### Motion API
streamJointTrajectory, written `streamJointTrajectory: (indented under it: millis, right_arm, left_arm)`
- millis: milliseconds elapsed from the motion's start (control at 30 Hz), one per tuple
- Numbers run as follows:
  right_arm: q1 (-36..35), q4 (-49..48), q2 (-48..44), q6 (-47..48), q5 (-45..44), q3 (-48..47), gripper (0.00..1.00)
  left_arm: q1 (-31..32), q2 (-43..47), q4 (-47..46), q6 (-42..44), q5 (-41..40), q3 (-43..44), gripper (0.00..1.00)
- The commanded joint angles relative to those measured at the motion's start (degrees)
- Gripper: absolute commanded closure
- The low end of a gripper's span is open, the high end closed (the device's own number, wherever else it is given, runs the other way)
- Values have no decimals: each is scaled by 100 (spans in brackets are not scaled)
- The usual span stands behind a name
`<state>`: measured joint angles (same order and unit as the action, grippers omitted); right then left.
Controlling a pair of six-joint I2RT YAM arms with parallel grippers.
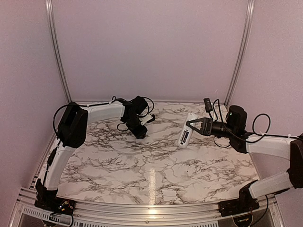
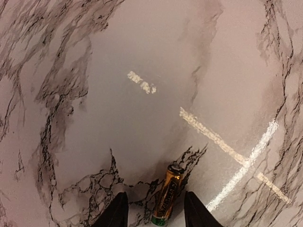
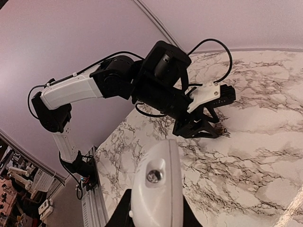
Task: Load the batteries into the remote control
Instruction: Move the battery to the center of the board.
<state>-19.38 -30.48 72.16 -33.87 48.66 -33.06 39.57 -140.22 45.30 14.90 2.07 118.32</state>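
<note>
From above, the left gripper (image 1: pixel 141 134) hangs over the white grey-veined marble tabletop (image 1: pixel 142 175) while the right gripper (image 1: pixel 193 126) clamps the small flat white plastic remote control (image 1: pixel 183 136); left wrist: a slim golden-brown metal battery (image 2: pixel 168 194) lies between parted, untouching jaws, probably light, rigid, roll-prone, best pinched mid-barrel; right wrist: the slick remote control fills its jaws.

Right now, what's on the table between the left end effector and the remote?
Nothing: in the top view, the marble table is bare between the left end effector and the remote.
</note>
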Motion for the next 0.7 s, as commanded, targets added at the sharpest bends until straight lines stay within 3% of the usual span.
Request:
streamJointTrajectory:
  millis: [0,133,467,667]
  right_arm:
    - [48,-238,51,-48,120,-86,100]
    - [48,-214,71,-24,126,-102,100]
    - [48,-164,64,-47,161,-131,100]
    - [48,-267,75,-306,229,-10,100]
  left_arm:
    - [-3,-163,93,65,2,140,61]
    - [39,-104,123,28,-57,22,76]
    - [121,436,230,-678,-53,-677,100]
    - [145,1059,234,-2073,159,-1402,100]
